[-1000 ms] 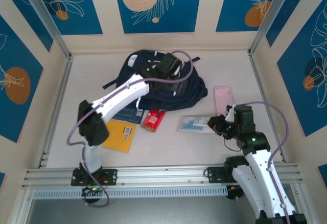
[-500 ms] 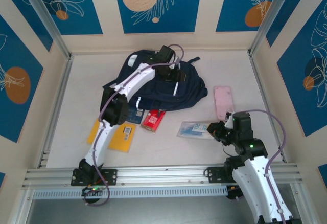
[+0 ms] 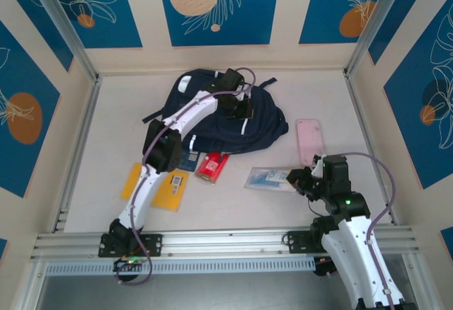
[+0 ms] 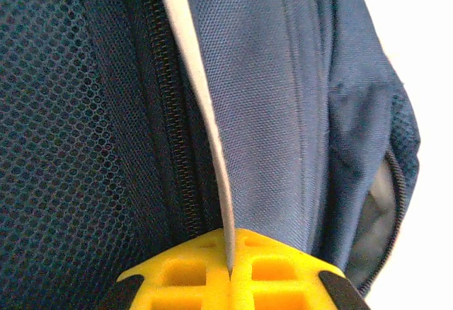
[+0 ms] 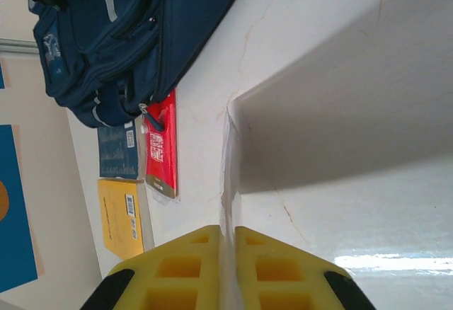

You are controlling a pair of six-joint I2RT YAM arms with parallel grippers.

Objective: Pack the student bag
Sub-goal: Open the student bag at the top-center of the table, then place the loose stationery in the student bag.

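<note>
Left gripper (image 4: 230, 274): pressed together, pinching the white reflective stripe (image 4: 205, 112) where it borders a zip (image 4: 159, 119) on the bag's upper face; dark mesh (image 4: 64, 133) lies at 9 o'clock of the pinch.
Right gripper (image 5: 228, 236): pressed together on the near edge of a thin clear packet (image 3: 263, 177), low over the tabletop (image 3: 233, 211) at about 4 o'clock of its centre.
Student bag (image 3: 267, 117): lies flat at 12 o'clock of the tabletop, close to the back wall, pocketed face up.
Long axis: runs roughly from 10 o'clock to 4 o'clock in the overhead view; the light grey patch (image 3: 184, 82) sits at the 10 o'clock end. Which end is the bag's top cannot be told.
Step in hand (judged): lifting the pinched stripe to open a mouth for the packet.
How to do it well: pull up and away from the zip line, not along it, so the fabric tents instead of sliding; keep the lift modest, since the soft bag may drag; bring the packet in edge-first along the opening.
Loose items: red packet (image 3: 212, 166), blue booklet (image 3: 187, 159) and yellow booklet (image 3: 164, 188) at 6 to 7 o'clock of the bag; pink case (image 3: 309, 140) at 4 o'clock.
</note>
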